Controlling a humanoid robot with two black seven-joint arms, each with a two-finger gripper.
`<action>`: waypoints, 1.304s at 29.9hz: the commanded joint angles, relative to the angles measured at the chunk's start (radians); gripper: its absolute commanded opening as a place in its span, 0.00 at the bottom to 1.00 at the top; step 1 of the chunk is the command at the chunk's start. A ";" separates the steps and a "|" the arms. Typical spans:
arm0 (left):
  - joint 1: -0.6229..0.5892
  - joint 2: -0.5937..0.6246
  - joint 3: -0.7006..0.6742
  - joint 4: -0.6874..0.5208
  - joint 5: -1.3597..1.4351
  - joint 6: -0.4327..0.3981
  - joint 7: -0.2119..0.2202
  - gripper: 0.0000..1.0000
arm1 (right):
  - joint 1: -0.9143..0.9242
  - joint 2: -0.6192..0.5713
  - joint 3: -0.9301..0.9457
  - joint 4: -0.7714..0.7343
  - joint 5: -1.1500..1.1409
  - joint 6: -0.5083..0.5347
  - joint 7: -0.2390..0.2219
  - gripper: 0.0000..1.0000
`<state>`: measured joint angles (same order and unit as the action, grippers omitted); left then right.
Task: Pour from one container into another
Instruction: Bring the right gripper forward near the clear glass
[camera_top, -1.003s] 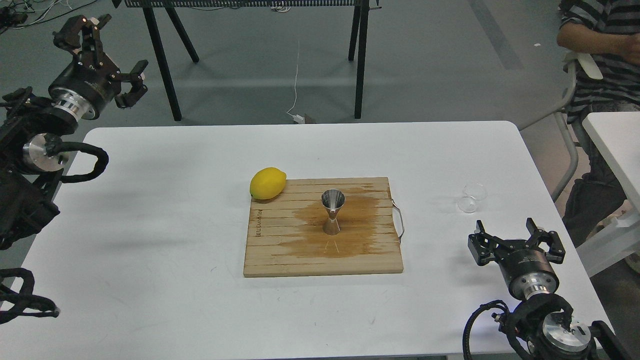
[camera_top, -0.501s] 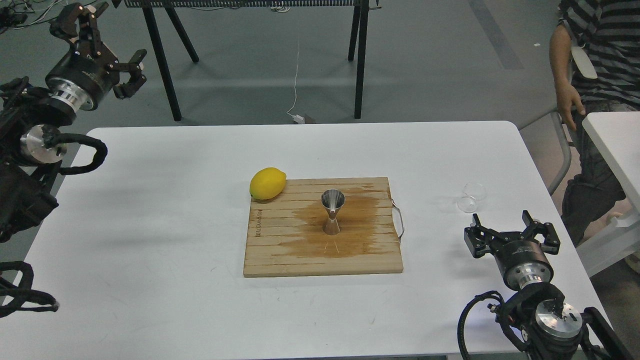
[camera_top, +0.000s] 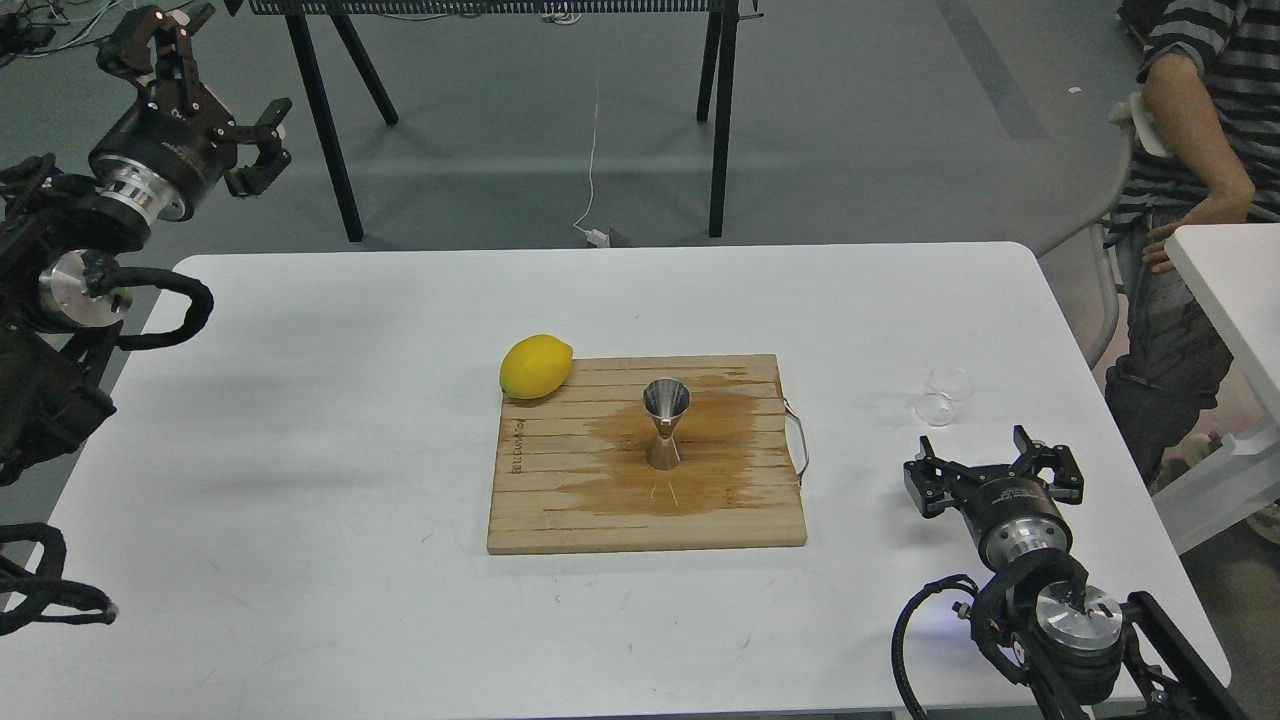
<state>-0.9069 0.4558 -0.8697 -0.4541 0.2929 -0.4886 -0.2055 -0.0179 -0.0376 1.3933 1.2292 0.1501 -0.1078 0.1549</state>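
The small clear cup stands on the white table at the right, apart from everything else. The shiny steel jigger stands upright in the middle of a wooden cutting board, on a dark wet stain. My right gripper is open, low over the table just in front of the clear cup, with nothing between its fingers. My left gripper is open and held high beyond the table's far left corner, far from both containers.
A yellow lemon lies at the board's far left corner. The board has a metal handle on its right side. A person stands at the right by a second white table. Black table legs stand behind.
My right gripper has moved left and forward, closer to the clear cup. My left gripper has risen slightly. The person at the right has moved their arm.
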 joint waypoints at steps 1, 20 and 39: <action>-0.003 0.001 0.000 0.000 0.000 0.000 0.000 1.00 | -0.010 0.001 -0.002 0.003 0.000 0.000 0.000 1.00; 0.000 0.003 0.000 0.002 0.000 0.000 0.000 1.00 | -0.014 -0.004 0.012 0.030 0.002 -0.001 -0.002 1.00; -0.004 0.000 0.000 0.002 0.000 0.000 0.000 1.00 | -0.001 -0.008 0.013 -0.008 0.000 0.004 -0.005 1.00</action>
<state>-0.9099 0.4552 -0.8698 -0.4525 0.2930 -0.4887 -0.2055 -0.0262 -0.0456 1.4064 1.2451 0.1514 -0.1068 0.1503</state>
